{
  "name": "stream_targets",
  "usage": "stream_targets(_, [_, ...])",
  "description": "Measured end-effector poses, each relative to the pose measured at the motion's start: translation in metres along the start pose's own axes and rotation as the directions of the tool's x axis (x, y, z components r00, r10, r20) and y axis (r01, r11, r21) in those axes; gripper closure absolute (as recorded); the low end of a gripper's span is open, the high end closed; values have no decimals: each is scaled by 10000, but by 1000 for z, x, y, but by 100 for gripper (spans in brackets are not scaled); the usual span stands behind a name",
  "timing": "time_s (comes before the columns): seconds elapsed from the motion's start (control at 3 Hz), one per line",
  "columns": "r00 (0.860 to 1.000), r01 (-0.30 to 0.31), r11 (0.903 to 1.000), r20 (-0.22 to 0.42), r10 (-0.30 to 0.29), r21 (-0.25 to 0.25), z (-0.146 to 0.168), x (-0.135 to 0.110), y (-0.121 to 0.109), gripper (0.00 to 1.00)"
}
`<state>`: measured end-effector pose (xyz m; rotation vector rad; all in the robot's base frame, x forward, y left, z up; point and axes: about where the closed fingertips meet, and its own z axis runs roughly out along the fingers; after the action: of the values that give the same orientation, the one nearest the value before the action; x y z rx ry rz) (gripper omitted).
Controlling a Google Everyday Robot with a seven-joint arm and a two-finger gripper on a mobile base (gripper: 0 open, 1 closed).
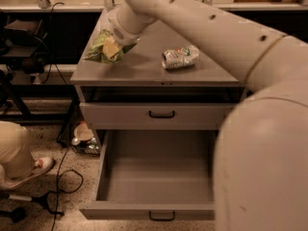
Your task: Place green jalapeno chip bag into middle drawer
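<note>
Closest to you, the robot's arm (269, 148) fills the right foreground and hides the right end of the middle drawer (159, 177). That drawer is pulled fully out at the bottom with its box bare, so the target is ready. Above it sits the shallower drawer (120, 115), closed. Farther back on the cabinet top (144, 71) lies a silvery can (180, 57), well apart from the work. Farthest, at the top's left edge, the gripper (115, 40) looks clamped on the green jalapeno chip bag (98, 51). The bag bunches at the gripper's tip and hangs over the cabinet top, and appears to be off the surface. Your main risk is the carry. The foil is light and slick and seems pinched near one end, so a quick swing could shake it loose. From where it is, it would land back on the cabinet top, not in the drawer. Bring it forward clear of the closed drawer front. If you come down too early, the bag will catch on that front or on the cabinet lip, and the arm itself may block your view of the drop. By count there are two drawers, one open and one shut, each with one black handle. There is one green bag, one silvery can and one gripper.
</note>
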<state>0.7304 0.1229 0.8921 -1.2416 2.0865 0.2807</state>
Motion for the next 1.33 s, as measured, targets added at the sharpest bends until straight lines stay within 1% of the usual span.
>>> stream_targets(0.33, [9919,789,9968,1006,-775,-102,-68,1,0,100])
stream_targets(0.67, [9734,1666,9855,1646,-1591,-325,-130,25,3,100])
stream_targets(1.0, [9741,1638,9859,1638,-1561,-347,-129,24,4,100])
stream_targets(1.33, [9765,1679,9832,1487,-1560,-714,-125,36,8,100])
